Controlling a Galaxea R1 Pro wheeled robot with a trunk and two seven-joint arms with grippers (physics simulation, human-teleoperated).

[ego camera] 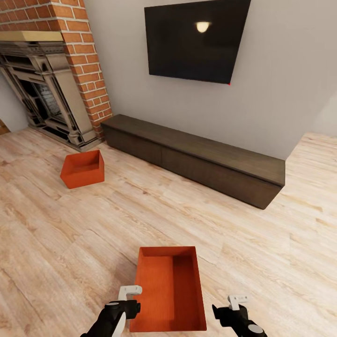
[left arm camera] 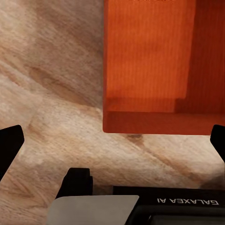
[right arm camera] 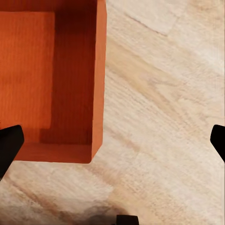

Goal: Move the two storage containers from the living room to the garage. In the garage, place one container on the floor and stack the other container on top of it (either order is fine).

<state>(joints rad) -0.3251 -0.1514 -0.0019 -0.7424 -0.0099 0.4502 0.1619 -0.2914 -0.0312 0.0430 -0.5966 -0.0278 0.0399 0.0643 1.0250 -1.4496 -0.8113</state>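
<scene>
Left gripper and right gripper hang low over the wood floor, one on each side of the near bin. Neither touches it. In each wrist view the two dark fingertips sit at opposite picture edges, so both sets of jaws stand wide open and hold nothing.

The near bin is orange-red, open-topped and empty. It rests flat on the floor directly ahead of the robot, long axis pointing away. The left wrist view shows its end wall ahead of the open jaws, with bare planks between. The right wrist view shows one bin corner off to the side of that gripper.

The far bin, same colour and shape, sits on the floor well apart from the first, to the left, near the fireplace base and just off the left end of the low cabinet.

The cabinet runs along the wall. A dark TV hangs above it. Brick surrounds the fireplace at far left.
</scene>
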